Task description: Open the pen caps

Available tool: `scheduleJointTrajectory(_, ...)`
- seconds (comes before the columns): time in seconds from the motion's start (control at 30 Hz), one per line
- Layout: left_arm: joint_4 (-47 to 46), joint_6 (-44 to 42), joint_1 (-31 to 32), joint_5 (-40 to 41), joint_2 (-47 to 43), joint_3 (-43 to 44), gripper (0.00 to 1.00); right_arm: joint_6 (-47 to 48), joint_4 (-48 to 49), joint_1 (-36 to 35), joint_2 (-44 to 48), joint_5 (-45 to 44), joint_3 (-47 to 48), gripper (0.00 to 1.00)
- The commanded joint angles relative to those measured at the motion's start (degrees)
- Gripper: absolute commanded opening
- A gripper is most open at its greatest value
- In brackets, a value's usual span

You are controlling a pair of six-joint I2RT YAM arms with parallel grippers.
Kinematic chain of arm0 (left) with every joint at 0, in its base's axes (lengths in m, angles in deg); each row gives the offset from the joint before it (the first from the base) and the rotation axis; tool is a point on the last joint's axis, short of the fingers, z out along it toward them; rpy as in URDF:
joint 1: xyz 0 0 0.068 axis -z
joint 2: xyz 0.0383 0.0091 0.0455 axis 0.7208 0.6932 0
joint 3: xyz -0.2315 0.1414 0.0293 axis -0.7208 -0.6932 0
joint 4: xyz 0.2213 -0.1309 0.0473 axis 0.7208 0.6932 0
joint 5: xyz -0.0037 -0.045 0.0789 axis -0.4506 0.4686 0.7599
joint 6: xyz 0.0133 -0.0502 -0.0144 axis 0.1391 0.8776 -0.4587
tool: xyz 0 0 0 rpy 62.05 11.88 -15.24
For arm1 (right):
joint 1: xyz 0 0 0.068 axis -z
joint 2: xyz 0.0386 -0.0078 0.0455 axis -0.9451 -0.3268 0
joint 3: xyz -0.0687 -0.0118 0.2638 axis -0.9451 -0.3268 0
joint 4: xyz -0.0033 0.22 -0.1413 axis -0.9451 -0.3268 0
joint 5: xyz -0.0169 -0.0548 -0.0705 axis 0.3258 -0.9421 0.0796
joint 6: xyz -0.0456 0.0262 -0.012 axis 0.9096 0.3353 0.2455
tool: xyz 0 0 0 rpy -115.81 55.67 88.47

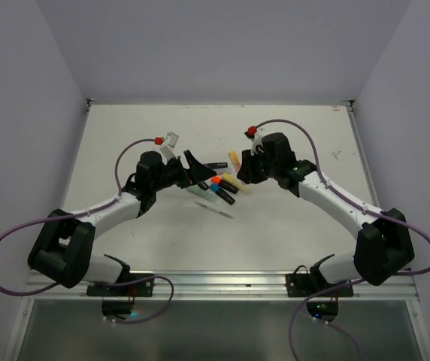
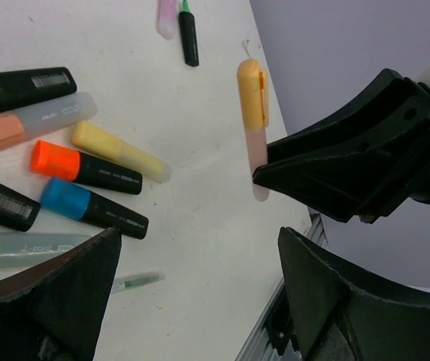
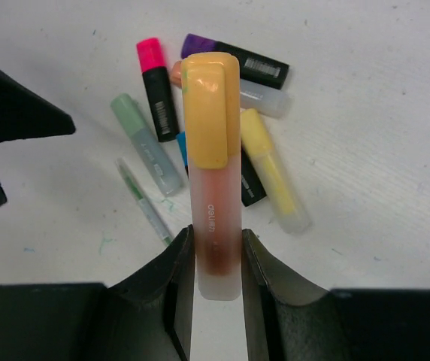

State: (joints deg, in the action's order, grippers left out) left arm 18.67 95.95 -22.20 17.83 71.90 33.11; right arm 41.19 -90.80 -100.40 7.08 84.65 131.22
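We're pinching the barrel [image 3: 216,218] in right gripper [image 3: 216,252], orange cap [image 3: 210,113] jutting past its tips; left gripper [image 2: 198,241] spread, needing to clamp that cap.

**Lighting and Image Quality**

Illumination is bright, even and diffuse in all three views; the white table [image 1: 275,233] stays well short of overexposure in the top external view; shadows under the arms are soft and faint, lying close beneath them, consistent with overhead light; in the right wrist view the orange cap [image 3: 209,113] and its highlighter barrel [image 3: 216,210] are sharp, the cap carrying soft glare; the right gripper [image 3: 216,241] renders near-black, surface detail lost; in the left wrist view the left gripper [image 2: 200,252] is blurred at close range; the thin green stick [image 2: 136,282] is out of focus.
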Motion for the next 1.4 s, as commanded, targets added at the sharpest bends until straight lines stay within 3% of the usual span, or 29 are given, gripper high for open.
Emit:
scheduleJointTrajectory(0.0, -5.6, 2.4, 2.2, -0.1, 1.2, 2.3, 0.87, -2.3, 1.8, -1.5, 0.7, 2.8, -0.4, 0.0)
scheduleJointTrajectory(0.5, -8.4, 4.1, 4.0, 0.3, 7.8, 8.8, 0.82, -5.2, 4.1, -7.5, -1.4, 4.3, 1.3, 0.0)
scheduleJointTrajectory(0.67, -6.5, 2.8, 4.0, 1.0, 8.8, 11.8, 0.74, -5.6, 4.0, -8.5, -1.1, 3.8, 1.8, 0.0)
scheduleJointTrajectory(1.37, -7.7, 3.7, 4.4, 0.7, 8.9, 9.9, 0.49, -8.4, 5.7, -9.0, -0.5, 3.3, 3.1, 0.0)
